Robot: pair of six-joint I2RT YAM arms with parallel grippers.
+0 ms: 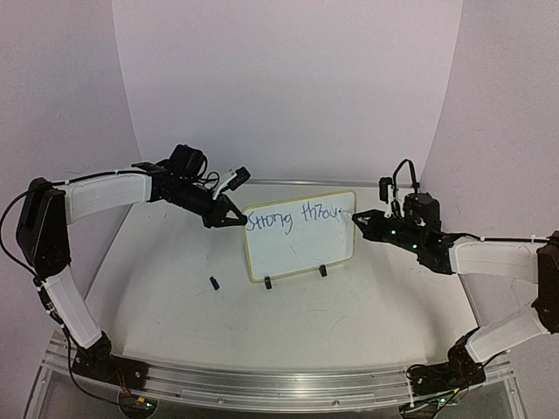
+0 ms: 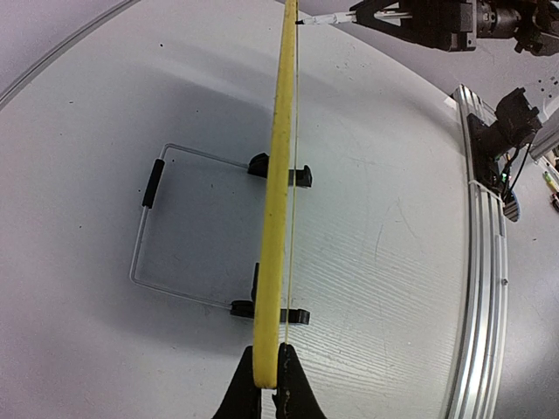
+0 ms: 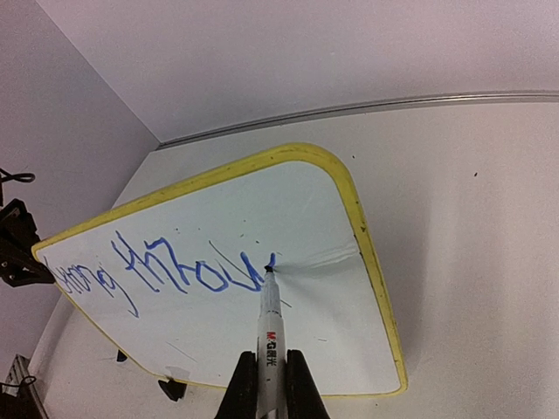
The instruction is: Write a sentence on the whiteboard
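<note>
Right gripper (image 3: 271,360) tight around marker (image 3: 270,310)

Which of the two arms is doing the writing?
The right tool: it grips the marker, tip on the whiteboard. The left tool only pinches the board's yellow edge.

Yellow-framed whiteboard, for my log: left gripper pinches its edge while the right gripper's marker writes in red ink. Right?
No: the ink is blue, per the right wrist view. The left gripper pinches the yellow-framed whiteboard's edge; the right gripper's white marker writes.
</note>
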